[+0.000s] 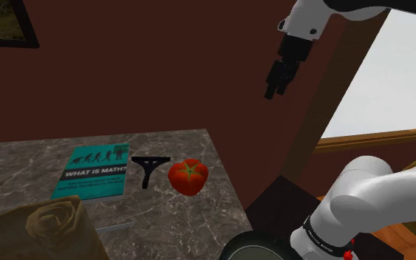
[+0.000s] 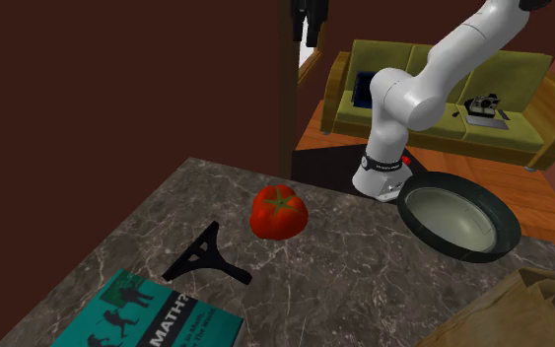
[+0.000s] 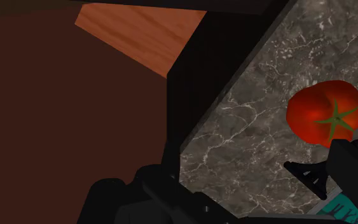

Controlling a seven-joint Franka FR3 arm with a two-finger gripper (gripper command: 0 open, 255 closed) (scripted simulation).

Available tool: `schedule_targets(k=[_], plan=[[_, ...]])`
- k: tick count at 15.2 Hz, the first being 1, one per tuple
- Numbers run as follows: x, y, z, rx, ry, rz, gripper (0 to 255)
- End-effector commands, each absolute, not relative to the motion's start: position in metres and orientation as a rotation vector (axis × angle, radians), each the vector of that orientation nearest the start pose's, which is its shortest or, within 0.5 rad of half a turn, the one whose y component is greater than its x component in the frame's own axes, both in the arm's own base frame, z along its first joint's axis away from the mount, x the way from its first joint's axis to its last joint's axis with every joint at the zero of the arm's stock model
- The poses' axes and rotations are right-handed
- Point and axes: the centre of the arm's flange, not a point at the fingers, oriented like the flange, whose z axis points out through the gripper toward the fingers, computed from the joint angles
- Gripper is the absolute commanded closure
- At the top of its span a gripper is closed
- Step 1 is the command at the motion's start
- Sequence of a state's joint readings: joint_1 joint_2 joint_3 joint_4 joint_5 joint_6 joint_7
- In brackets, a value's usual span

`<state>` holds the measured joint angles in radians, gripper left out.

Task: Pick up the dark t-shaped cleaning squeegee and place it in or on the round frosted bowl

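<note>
**Fig. — Approach not yet begun.** Your end effector (image 1: 273,89) hangs high off the worktop (image 1: 21,159) edge, at 1 o'clock from the tomato (image 1: 188,176) in the shoulder view. Its fingers appear parted and clasp nothing. The height probably serves to give you clearance over the tomato before any descent.

The dark T-shaped squeegee (image 1: 149,168) lies flat on the worktop, just beside the tomato at its 9 o'clock. The teal book (image 1: 95,171) lies at the squeegee's own 9 o'clock. Crossbar faces the wall, stem the shoulder camera — the stem looks the likelier grasp.

The bowl (image 2: 457,217), dark-rimmed and pale inside, sits at 3 o'clock of the tomato in the second exterior view, beside the arm (image 2: 383,175) base.

Obscured:
- The shoulder view's bottom edge cuts the bowl.
- The second exterior view's top edge cuts the end effector.
- In the wrist view, one finger covers part of the squeegee.
</note>
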<state>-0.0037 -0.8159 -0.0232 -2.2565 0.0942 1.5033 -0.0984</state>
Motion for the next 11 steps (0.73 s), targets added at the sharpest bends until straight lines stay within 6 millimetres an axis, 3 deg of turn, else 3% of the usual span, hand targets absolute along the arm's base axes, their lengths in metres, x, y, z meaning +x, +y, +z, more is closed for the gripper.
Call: schedule_targets(k=[1,11], plan=[[0.291,0.0,0.641,-3.03,-0.133,-0.105,0],[0.342,0.106,0.573,-3.052,0.145,-0.048,0]])
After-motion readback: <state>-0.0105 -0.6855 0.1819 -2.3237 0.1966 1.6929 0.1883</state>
